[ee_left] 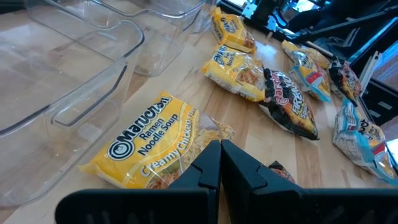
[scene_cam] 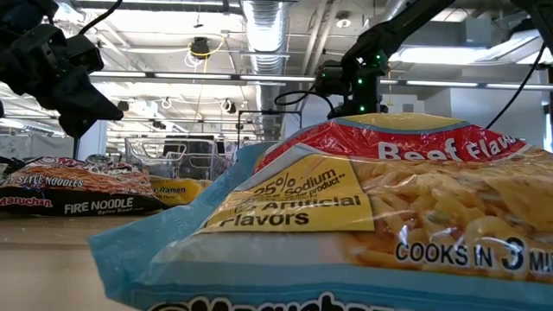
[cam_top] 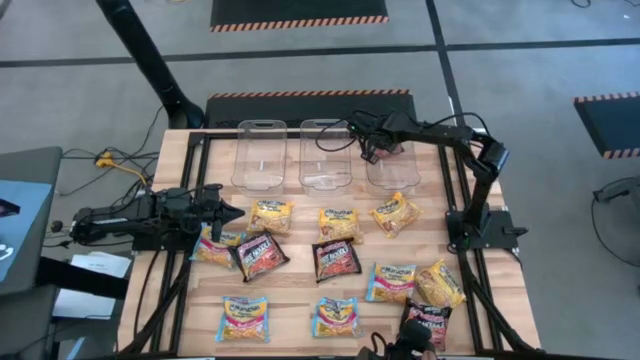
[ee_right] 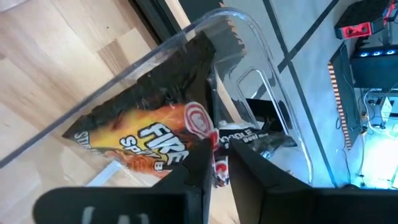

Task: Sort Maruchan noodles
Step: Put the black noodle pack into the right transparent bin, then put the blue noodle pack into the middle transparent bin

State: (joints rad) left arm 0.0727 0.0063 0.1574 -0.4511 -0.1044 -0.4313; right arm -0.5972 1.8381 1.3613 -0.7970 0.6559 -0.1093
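Several Maruchan packets lie flat on the wooden table: yellow ones such as (cam_top: 270, 216), black-red ones such as (cam_top: 336, 260), light blue ones such as (cam_top: 245, 318). My right gripper (cam_top: 378, 148) is over the far end of the right-hand clear bin (cam_top: 393, 172), shut on a black-red packet (ee_right: 149, 134). My left gripper (cam_top: 228, 212) is shut and hovers just left of the yellow Creamy Chicken packet (ee_left: 149, 146), touching nothing. In the low view it sits raised above the table (scene_cam: 82, 95). My right gripper pinches the black-red packet between its two fingers at one edge (ee_right: 208, 134). The packet is lifted clear and reaches forward from the fingers, tilted, above the clear bin's rim (ee_right: 249, 37). The fingers hide how far back it reaches.
Three clear bins stand in a row at the table's far edge: left (cam_top: 260, 155), middle (cam_top: 325, 155) and right. A black frame (cam_top: 190, 200) runs around the table. A light blue packet (scene_cam: 346, 216) lies right in front of the low camera at the near edge.
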